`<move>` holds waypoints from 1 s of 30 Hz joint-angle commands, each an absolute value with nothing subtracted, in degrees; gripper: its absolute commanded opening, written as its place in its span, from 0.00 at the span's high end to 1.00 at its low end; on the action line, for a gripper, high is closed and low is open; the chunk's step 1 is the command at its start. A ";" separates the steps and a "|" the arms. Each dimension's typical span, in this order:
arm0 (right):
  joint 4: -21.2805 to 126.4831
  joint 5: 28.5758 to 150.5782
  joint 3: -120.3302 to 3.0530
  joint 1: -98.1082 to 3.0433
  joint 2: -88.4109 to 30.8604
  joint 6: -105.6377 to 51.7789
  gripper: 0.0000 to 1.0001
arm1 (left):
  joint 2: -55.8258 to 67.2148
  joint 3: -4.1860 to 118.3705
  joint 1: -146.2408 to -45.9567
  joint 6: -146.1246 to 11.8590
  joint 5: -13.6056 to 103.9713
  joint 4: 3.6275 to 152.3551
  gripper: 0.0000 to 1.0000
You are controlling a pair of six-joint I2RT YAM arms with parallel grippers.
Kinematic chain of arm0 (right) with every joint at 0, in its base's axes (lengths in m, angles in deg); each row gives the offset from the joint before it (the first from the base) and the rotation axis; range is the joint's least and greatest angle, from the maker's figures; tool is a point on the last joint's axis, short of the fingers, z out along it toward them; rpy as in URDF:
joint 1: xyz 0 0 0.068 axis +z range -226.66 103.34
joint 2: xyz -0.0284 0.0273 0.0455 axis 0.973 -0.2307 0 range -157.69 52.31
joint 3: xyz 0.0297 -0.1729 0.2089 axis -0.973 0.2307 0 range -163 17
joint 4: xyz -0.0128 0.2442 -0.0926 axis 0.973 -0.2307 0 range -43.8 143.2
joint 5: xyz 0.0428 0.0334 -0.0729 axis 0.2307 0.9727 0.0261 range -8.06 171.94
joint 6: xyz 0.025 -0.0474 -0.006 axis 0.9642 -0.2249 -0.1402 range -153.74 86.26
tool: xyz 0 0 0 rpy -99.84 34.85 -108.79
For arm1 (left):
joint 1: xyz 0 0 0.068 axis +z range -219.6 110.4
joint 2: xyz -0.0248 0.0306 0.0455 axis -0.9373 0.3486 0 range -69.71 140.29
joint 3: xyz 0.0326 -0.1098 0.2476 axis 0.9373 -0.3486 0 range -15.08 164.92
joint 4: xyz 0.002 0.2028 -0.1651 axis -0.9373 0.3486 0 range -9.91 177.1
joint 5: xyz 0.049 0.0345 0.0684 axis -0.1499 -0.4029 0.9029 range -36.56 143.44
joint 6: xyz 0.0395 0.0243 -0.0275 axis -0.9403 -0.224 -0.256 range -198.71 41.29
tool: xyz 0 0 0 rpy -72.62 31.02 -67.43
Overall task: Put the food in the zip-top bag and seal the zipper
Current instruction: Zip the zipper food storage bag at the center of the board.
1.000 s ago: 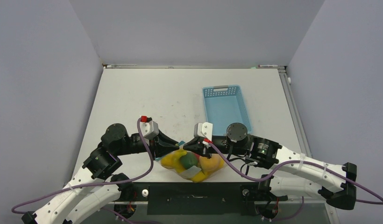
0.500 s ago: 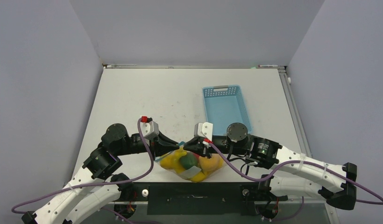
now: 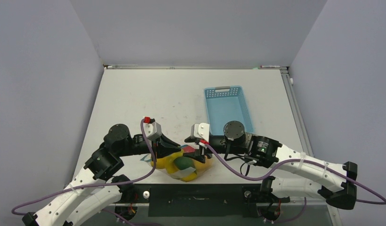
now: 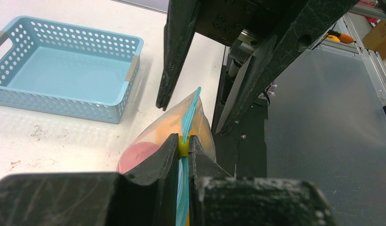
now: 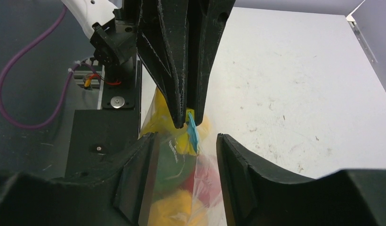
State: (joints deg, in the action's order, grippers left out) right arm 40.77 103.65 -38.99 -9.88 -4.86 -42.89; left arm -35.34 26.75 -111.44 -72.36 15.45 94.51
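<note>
The zip-top bag (image 3: 168, 165) lies near the table's front edge, holding the food: yellow, dark green (image 3: 183, 162) and red pieces. My left gripper (image 3: 171, 149) is shut on the zipper's yellow slider (image 4: 183, 146) at the light-blue zipper (image 4: 191, 107). In the right wrist view its shut fingers (image 5: 181, 61) pinch the zipper's end (image 5: 193, 132). My right gripper (image 5: 184, 174) is open, one finger on each side of the bag (image 5: 200, 188), over green (image 5: 174, 162), yellow (image 5: 172, 207) and red (image 5: 210, 174) food. A pink piece (image 4: 137, 153) shows through the bag.
A light-blue basket (image 3: 227, 108) stands behind my right arm, also in the left wrist view (image 4: 64, 80). The table's front edge and black mounting rail (image 3: 196, 195) lie just below the bag. Purple cables loop from both wrists.
The bag has shifted left along the front edge. My right arm has moved left with it, and my left gripper has hardly moved.
</note>
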 commanded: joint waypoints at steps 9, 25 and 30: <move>31.67 108.62 -47.21 -10.07 -11.49 -48.36 0.60 | -35.54 27.99 -111.42 -73.09 12.71 92.35 1.00; 31.01 110.13 -48.96 -10.09 -13.58 -49.14 0.95 | -34.92 28.07 -111.46 -73.09 11.31 92.49 1.00; 34.09 107.87 -47.85 -10.07 -11.18 -48.00 0.95 | -35.08 28.02 -111.49 -73.09 11.69 92.57 1.00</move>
